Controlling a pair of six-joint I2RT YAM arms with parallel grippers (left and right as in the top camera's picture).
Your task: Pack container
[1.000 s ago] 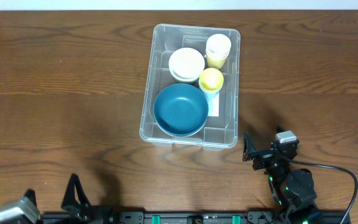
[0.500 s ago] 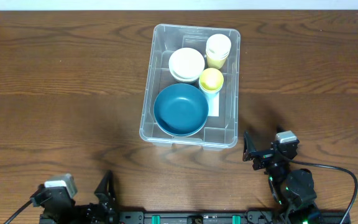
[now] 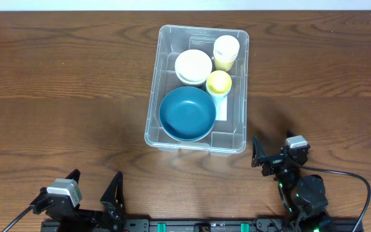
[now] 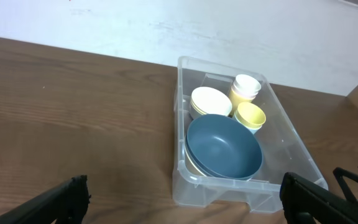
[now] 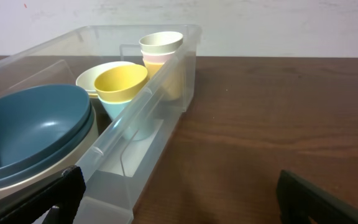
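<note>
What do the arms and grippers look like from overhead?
Both black. Left gripper: two flat tapered fingers, grey camera block behind. Right gripper: same, white-grey block, green lights on the arm, black cable looping right.

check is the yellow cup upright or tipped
Upright: the yellow cup stands mouth up inside the container.

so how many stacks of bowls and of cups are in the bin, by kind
bowl stacks: 2, blue-topped stack, white-topped stack
cup stacks: 2, yellow-topped stack, cream-topped stack
total: 4, all in the container
</note>
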